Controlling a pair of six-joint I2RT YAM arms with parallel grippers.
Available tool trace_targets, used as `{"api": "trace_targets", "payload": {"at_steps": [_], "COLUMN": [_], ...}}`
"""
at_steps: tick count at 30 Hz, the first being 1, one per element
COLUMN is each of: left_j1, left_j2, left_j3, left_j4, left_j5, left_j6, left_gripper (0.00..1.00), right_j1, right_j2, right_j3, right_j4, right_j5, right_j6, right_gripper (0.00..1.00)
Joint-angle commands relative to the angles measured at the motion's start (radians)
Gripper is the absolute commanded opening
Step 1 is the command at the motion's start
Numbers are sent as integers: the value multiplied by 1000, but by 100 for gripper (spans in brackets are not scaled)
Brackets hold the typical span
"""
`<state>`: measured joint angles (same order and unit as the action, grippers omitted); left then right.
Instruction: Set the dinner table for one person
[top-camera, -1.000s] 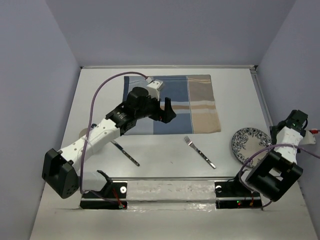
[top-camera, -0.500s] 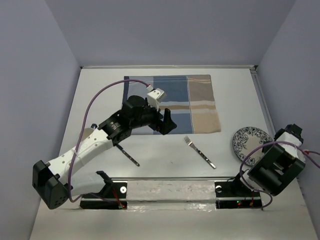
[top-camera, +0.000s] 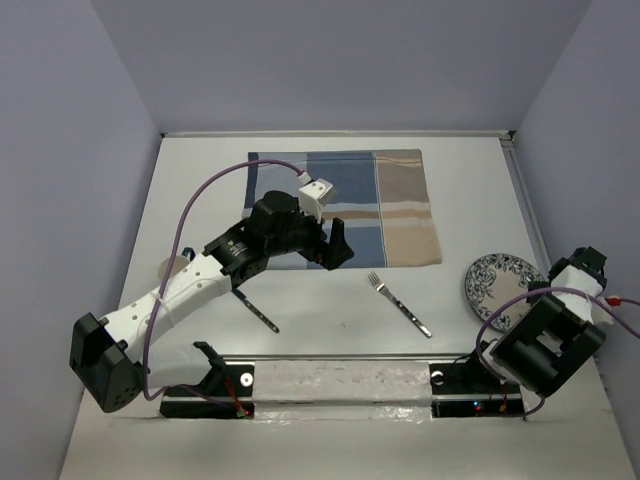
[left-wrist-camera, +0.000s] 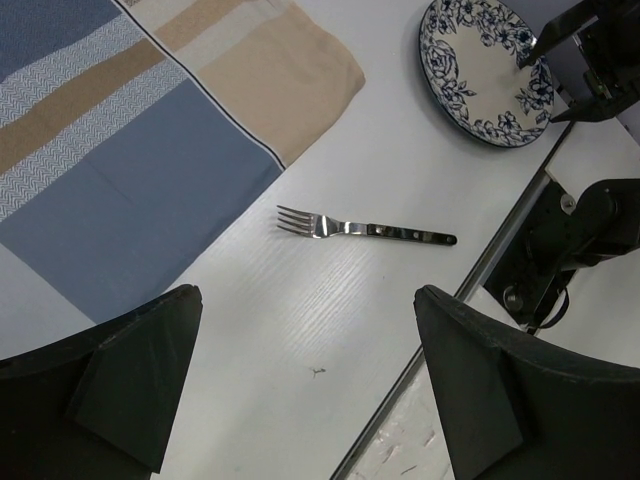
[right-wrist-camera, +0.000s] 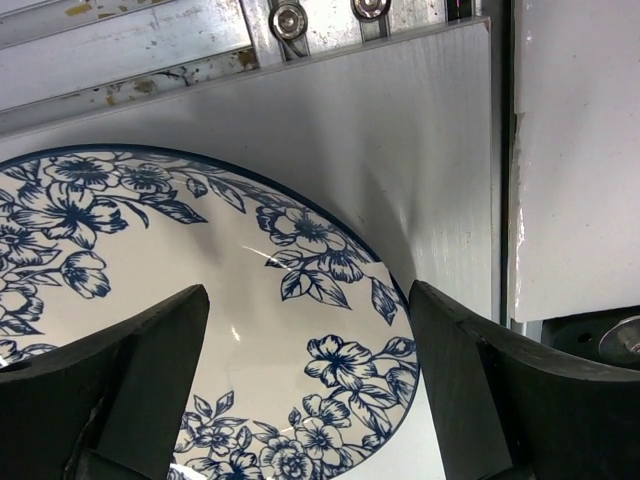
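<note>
White left arm (top-camera: 190, 285) outstretched over placemat (top-camera: 400, 210) edge, left pincer (left-wrist-camera: 305, 340) wide apart; right pincer (right-wrist-camera: 305, 380) wide apart above plate (right-wrist-camera: 230, 320).

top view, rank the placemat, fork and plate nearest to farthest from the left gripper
From the left gripper:
1. placemat: directly beneath it, at the mat's near edge.
2. fork: a little to its lower right in the view.
3. plate: far right side.

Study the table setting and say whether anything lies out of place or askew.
The placemat looks bare: the plate sits off it by the right edge of the dinner table, and the fork and knife lie slanted on the tabletop, off the mat. Nothing looks spilled or broken.
</note>
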<state>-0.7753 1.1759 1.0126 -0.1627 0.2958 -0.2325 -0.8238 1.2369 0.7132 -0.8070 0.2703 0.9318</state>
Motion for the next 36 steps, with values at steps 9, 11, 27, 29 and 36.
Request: {"api": "trace_targets", "payload": {"at_steps": [9, 11, 27, 29, 36], "left_j1": [-1, -1, 11, 13, 16], "left_j2": [-1, 1, -15, -30, -67], "left_j3": [38, 37, -17, -23, -5], "left_j4": [-9, -11, 75, 77, 55], "left_j5": [-29, -33, -135, -159, -225], "left_j6": [33, 32, -82, -99, -126], "left_gripper": [99, 99, 99, 99, 99], "right_j1": [-1, -1, 9, 9, 9], "right_j2": [-10, -2, 87, 55, -54], "right_j3": [-63, -64, -188, -221, -221], "right_j4": [41, 71, 664, 713, 839], "right_j5": [-14, -22, -497, -506, -623], "right_j6": [6, -1, -21, -11, -31], "right_gripper": [85, 81, 29, 7, 0]}}
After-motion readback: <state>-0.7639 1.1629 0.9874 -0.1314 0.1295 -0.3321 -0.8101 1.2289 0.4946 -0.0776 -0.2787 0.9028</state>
